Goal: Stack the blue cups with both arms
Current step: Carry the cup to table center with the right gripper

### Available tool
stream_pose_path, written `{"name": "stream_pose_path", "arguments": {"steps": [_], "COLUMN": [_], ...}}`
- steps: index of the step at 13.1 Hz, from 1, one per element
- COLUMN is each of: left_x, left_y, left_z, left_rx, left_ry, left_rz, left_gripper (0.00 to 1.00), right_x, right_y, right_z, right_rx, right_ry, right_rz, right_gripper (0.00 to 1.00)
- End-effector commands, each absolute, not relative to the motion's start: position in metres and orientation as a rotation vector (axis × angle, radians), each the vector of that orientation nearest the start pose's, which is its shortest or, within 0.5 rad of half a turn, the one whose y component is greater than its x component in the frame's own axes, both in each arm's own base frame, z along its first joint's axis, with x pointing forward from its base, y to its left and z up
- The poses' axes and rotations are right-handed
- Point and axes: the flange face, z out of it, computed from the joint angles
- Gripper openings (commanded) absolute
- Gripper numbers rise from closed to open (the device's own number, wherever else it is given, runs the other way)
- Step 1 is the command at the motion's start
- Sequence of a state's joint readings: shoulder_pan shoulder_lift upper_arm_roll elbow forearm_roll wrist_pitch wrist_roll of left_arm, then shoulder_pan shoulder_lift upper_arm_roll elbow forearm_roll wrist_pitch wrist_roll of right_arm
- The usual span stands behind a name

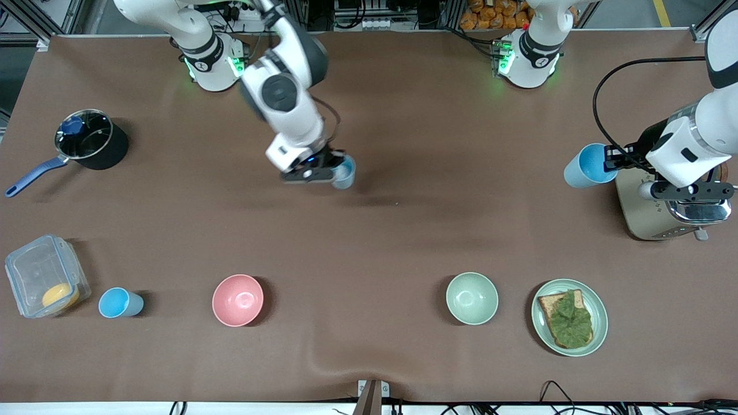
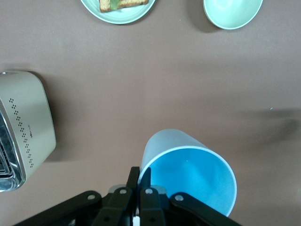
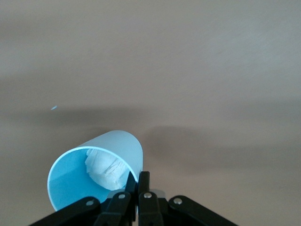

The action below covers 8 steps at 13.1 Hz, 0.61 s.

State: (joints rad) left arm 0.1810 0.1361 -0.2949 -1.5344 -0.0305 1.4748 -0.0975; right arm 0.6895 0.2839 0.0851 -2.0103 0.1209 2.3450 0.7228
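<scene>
While gripped by the rim, two blue cups hang over the brown table (image 1: 403,230). Cup with a white patch (image 1: 345,173) sits upper centre of the front view, pinched at its wall by the right gripper (image 1: 323,170), fingers clamped tight on the rim; same cup in the right wrist view (image 3: 96,176), mouth toward the camera, white wad inside, right gripper (image 3: 137,188) closed on its edge. Plain cup (image 1: 589,166) shows at the right edge of the front view, hanging roughly upright, mouth up toward the left gripper (image 1: 620,157), likewise clenched on the rim; seen again in the left wrist view (image 2: 188,176), with the left gripper (image 2: 139,186) biting the lip. Third cup (image 1: 120,302) stands free at lower left, on the table, between a clear box (image 1: 46,275) holding something yellow and a pink bowl (image 1: 237,300).

Further along the lower row: green bowl (image 1: 471,298), then a green plate (image 1: 599,323) with toast (image 1: 568,317) under a green leaf. Toaster (image 1: 651,219) at the right edge, partly under the left arm. Black pot (image 1: 92,141) with a blue handle at upper left. Bases glow green along the top.
</scene>
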Motion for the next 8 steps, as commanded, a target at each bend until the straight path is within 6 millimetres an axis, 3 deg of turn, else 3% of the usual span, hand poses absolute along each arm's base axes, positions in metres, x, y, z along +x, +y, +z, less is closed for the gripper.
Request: {"name": "stream_pose_path", "arguments": {"steps": [1, 4, 8], "left_x": [0.572, 0.569, 0.56], "left_y": [-0.06, -0.083, -0.148], "left_z": [0.564, 0.565, 0.566], "left_rx": [-3.194, -3.228, -3.238], "left_ry": [0.008, 0.052, 0.231], "left_rz": [0.365, 0.376, 0.352], "left_gripper": [0.0, 0.0, 0.0], "right_x": [0.411, 0.39, 0.381], "right_y": [0.464, 0.497, 0.506], "right_z": [0.295, 0.286, 0.266], "right_rx": [-2.993, -2.989, -2.995], "right_ry": [0.12, 0.151, 0.187], "right_rz": [0.05, 0.061, 0.073], "right_gripper": [0.0, 0.0, 0.0]}}
